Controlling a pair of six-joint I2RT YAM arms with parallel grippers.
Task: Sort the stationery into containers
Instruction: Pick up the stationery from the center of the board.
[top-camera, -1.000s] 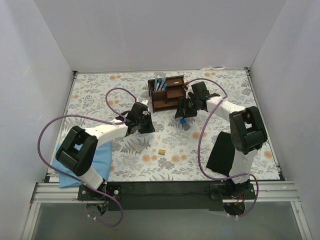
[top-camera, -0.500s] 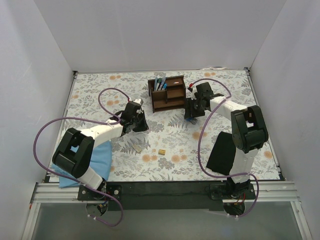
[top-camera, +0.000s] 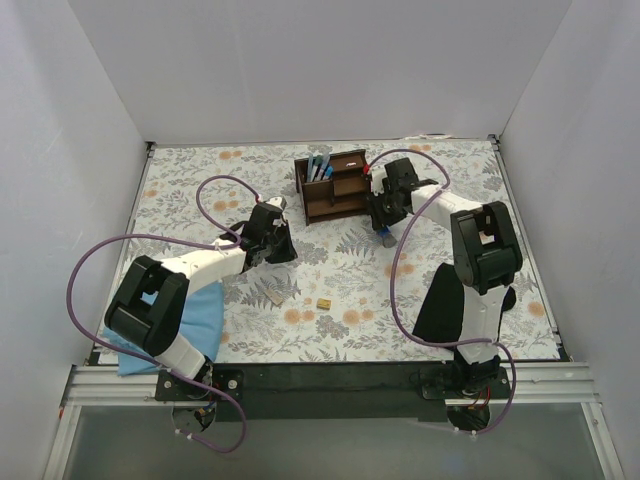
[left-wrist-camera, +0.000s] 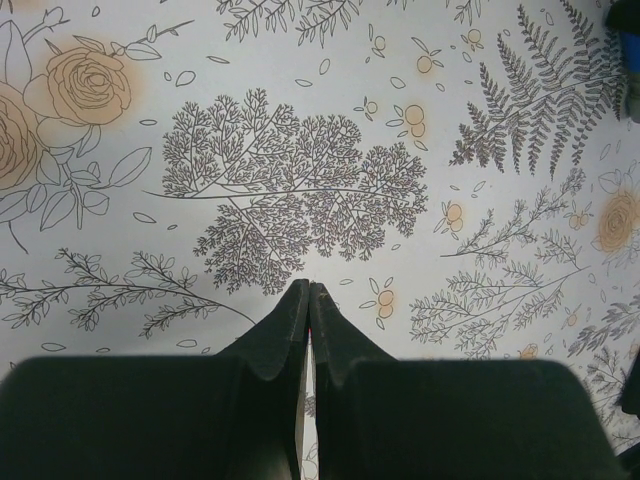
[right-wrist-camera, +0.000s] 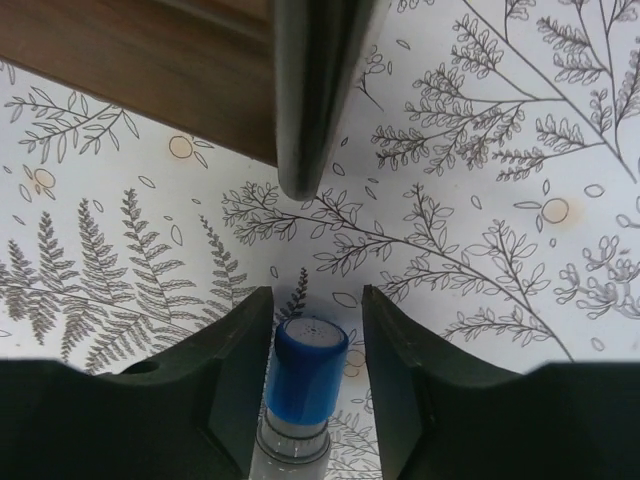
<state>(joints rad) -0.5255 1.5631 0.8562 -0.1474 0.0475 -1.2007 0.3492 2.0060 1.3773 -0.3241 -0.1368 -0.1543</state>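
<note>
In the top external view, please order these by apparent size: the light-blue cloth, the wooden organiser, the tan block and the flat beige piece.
1. light-blue cloth, although partly covered
2. wooden organiser
3. flat beige piece
4. tan block, only slightly smaller than the beige piece

pens (top-camera: 320, 167) in organiser (top-camera: 340, 206), cylinder (right-wrist-camera: 300, 372) at its right

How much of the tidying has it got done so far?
Several pens already stand in the wooden organiser. The right gripper is closing around the blue-and-grey cylinder beside it. A tan block and a flat beige piece lie on the table, waiting; the left gripper is shut.
</note>
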